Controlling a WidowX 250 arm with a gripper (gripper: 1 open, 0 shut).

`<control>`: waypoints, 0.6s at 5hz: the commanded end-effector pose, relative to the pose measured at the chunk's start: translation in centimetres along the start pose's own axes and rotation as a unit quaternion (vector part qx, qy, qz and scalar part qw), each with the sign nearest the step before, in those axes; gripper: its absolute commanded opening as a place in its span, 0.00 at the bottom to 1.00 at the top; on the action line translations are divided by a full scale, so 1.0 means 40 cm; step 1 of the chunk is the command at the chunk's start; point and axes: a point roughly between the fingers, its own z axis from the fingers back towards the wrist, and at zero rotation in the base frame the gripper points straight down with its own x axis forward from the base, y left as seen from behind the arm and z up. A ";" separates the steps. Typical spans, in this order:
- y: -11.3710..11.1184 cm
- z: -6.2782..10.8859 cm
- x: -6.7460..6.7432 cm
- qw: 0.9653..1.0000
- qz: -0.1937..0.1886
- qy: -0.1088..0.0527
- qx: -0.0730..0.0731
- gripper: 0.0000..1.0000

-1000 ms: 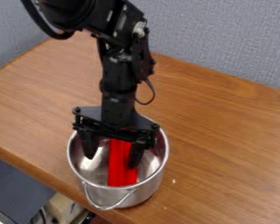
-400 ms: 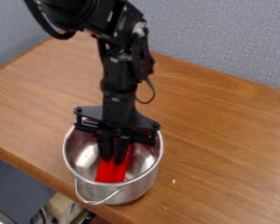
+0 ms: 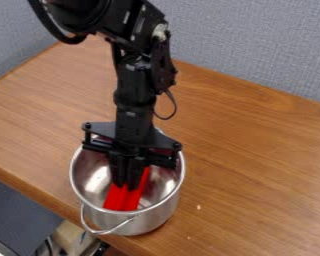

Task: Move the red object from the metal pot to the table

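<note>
The metal pot [image 3: 89,188] stands near the table's [image 3: 256,140] front edge, its wire handle hanging toward me. Inside it lies the red object [image 3: 124,198], a long block leaning from the pot's floor up toward the far wall. My gripper [image 3: 131,171] reaches straight down into the pot, and its black fingers [image 3: 117,170] are drawn together around the block's upper end. The block's top part is hidden behind the fingers. The gripper looks shut on the red object.
The black arm [image 3: 133,70] rises from the pot toward the upper left. Brown wood stretches to the left, behind and to the right of the pot. The table's front edge [image 3: 29,185] runs just below the pot, with dark floor beyond.
The fingers stood wide apart inside the pot a second ago; they have since closed onto the red object. The arm has barely moved.
</note>
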 end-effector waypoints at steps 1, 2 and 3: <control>-0.027 0.069 0.014 0.999 -0.016 -0.039 -0.013 0.00; -0.059 0.148 0.021 0.997 -0.033 -0.069 -0.015 0.00; -0.079 0.220 0.073 0.995 -0.039 -0.086 -0.008 0.00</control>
